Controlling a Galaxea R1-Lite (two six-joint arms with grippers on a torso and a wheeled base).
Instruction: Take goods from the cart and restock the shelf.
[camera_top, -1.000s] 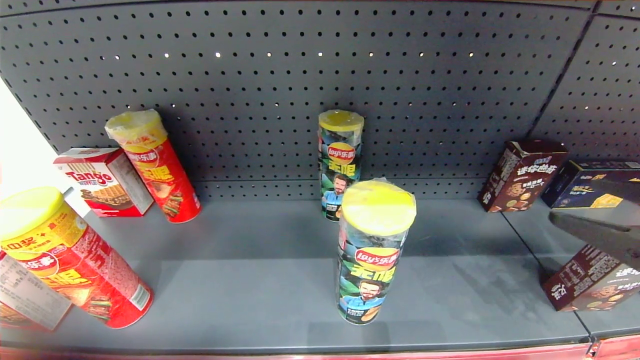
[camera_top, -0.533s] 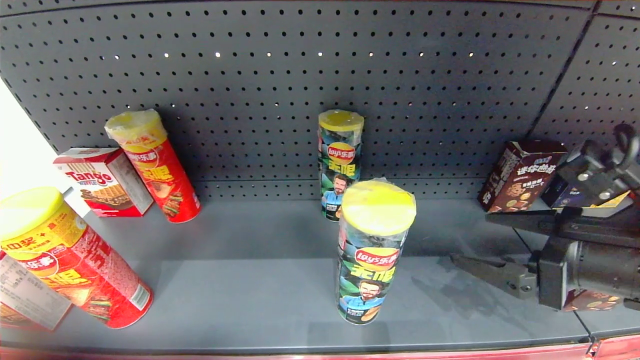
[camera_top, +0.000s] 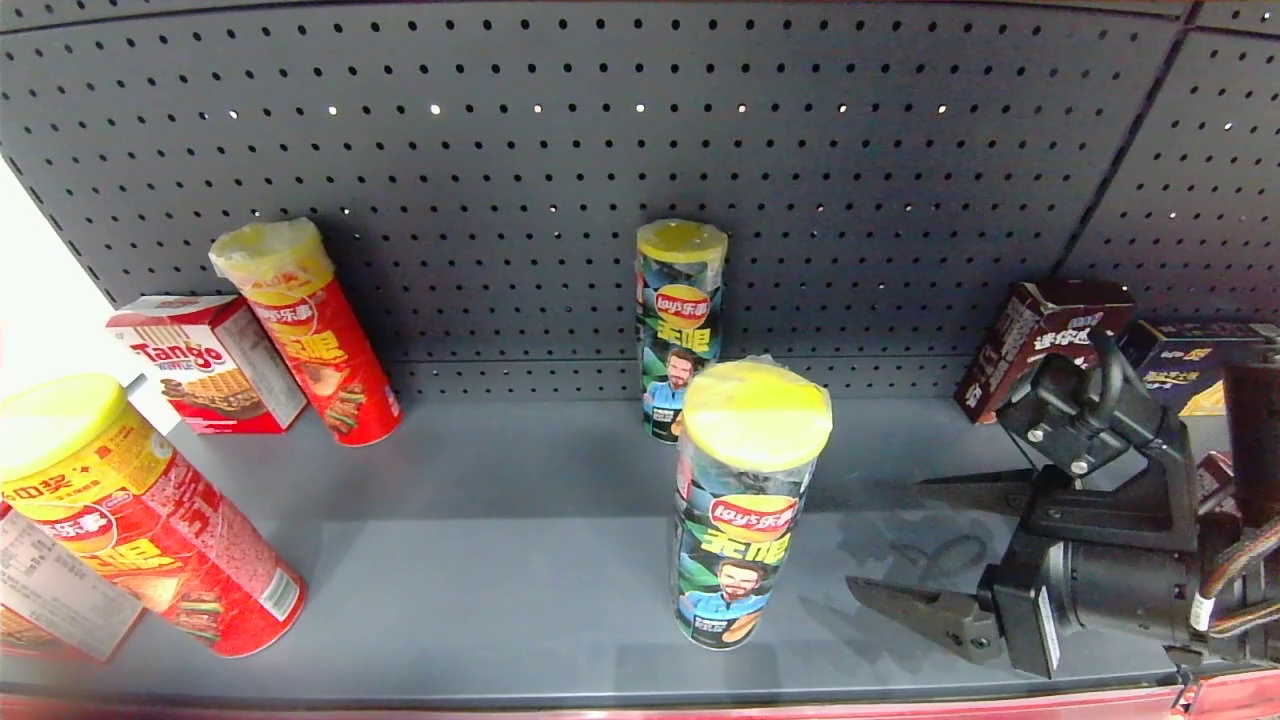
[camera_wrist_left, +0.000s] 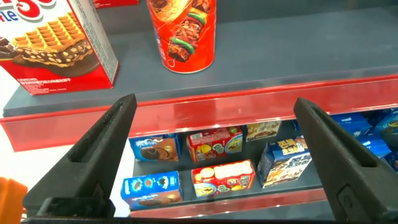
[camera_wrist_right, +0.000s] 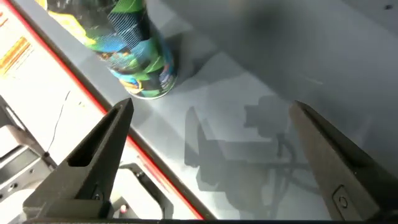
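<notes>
The right claw is wide open and empty, at 3 o'clock of the front green chip can, not touching. The can stands near the front edge of the shelf, with bare room at its 9 o'clock. The left claw is open too.

The shelf deck and pegboard are finished in matt grey metal, pretty smooth. The chip can at 6 o'clock is wrapped in glossy film and capped with a plastic lid.

Matte black right arm, tapered fingers (silver screws).
</notes>
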